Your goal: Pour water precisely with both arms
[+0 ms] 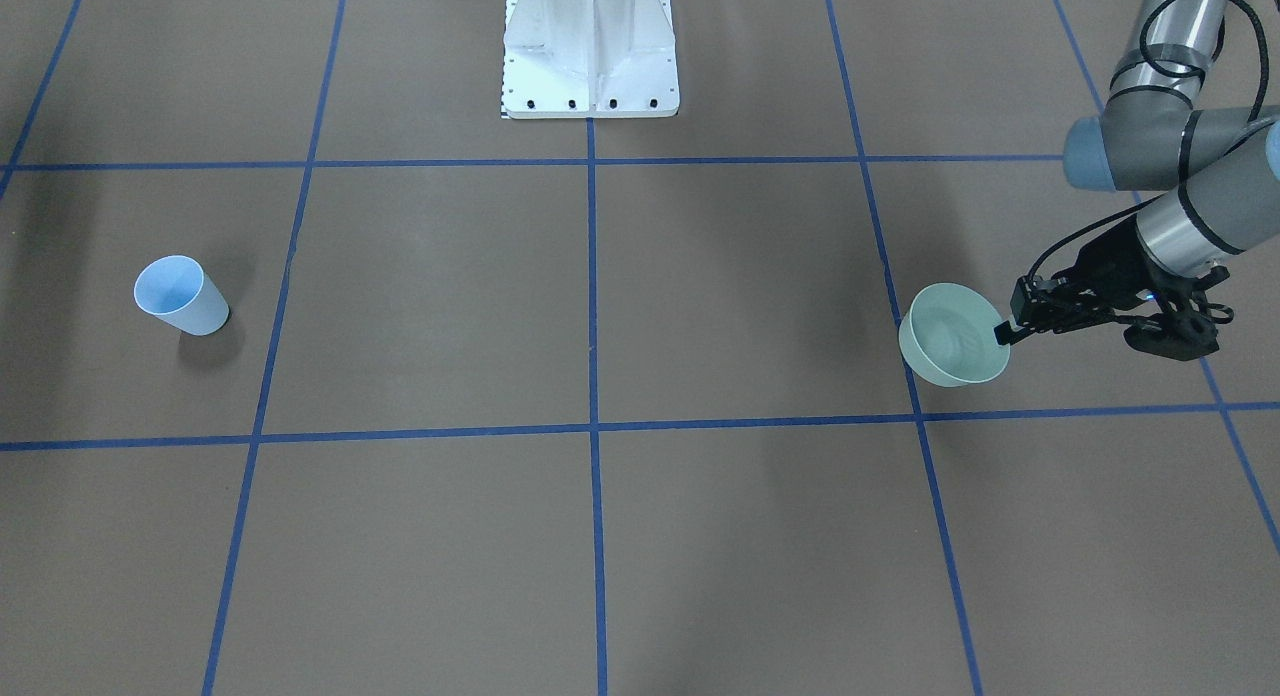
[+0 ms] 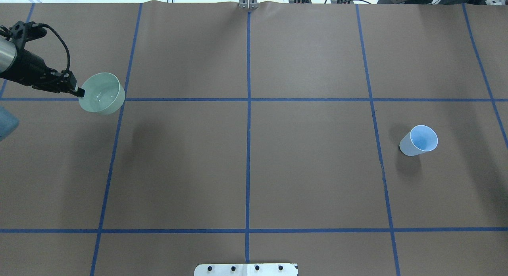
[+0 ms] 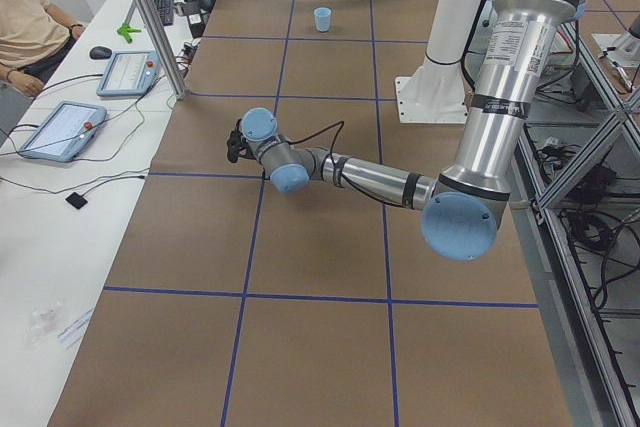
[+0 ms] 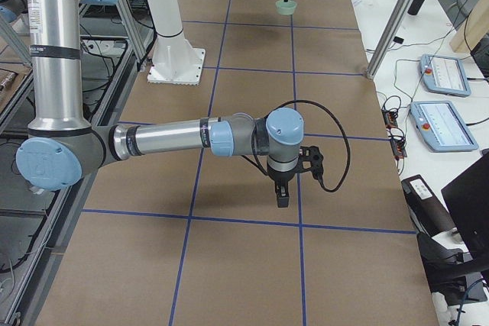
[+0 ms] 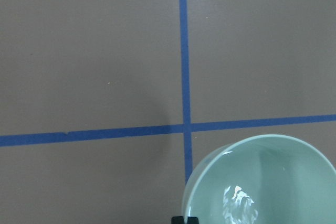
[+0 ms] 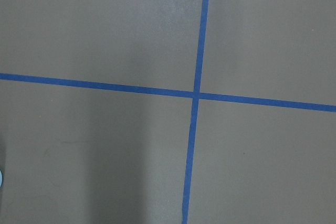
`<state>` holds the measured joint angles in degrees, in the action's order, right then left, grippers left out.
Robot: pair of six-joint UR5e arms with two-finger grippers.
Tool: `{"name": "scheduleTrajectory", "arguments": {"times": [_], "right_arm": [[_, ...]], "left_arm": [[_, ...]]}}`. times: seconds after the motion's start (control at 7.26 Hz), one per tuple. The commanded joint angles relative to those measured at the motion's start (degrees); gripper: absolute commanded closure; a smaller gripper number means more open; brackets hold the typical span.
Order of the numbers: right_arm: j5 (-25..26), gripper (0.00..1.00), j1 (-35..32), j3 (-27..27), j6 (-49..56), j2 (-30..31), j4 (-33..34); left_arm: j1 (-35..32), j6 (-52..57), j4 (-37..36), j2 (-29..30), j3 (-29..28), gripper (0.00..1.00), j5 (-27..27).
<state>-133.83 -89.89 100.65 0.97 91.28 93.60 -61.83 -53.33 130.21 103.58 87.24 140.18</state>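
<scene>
Mint bowl [image 2: 104,94] rim in left gripper [image 2: 80,92], cup [image 2: 418,140] distant

One green bowl [image 1: 950,348], one blue cup [image 1: 182,294], two arms [image 3: 380,179] [image 4: 168,139].

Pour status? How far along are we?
Early. Done: left pincer grips the green bowl by its rim, water glinting inside. In hand: bowl looks raised off the table, not yet pouring. Left: blue cup stands alone, no pincer on it; right pincer holds nothing visible. Bringing them together and pouring remain.
</scene>
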Motion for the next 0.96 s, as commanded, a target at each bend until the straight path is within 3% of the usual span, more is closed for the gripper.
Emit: {"name": "scheduleTrajectory", "arguments": {"times": [0.0, 0.55, 0.83], "right_arm": [[-0.02, 0.0, 0.07, 0.07, 0.0, 0.04, 0.0], [-0.11, 0.0, 0.07, 0.16, 0.0, 0.04, 0.0], [-0.29, 0.0, 0.07, 0.16, 0.0, 0.04, 0.0]], "left_arm": [[4.06, -4.65, -0.57, 2.84, 0.03, 1.0, -3.14], [10.84, -8.28, -12.14, 13.38, 0.12, 1.0, -9.84], [17.32, -13.96, -18.29, 20.23, 0.03, 1.0, -15.09]]}}
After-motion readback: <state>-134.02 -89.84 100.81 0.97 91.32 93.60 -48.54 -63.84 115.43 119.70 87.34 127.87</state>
